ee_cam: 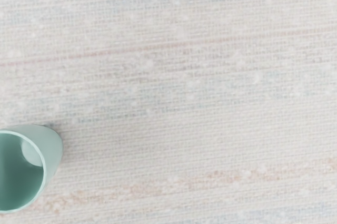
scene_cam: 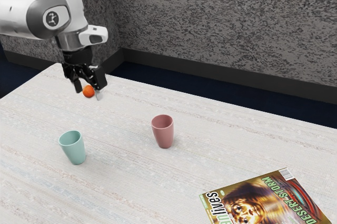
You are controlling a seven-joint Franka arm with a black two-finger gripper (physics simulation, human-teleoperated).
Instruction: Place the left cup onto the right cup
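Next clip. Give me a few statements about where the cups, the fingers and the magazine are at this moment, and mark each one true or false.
1. The teal cup stands upright on the table. True.
2. The pink cup is stacked on the teal cup. False: the two stand apart on the table, the pink one toward the exterior view's right.
3. The fingers are closed on the teal cup. False: they are open and hang above the table's far side, away from both cups.
4. A magazine lies flat near the table's front edge, at the exterior view's lower right. True.
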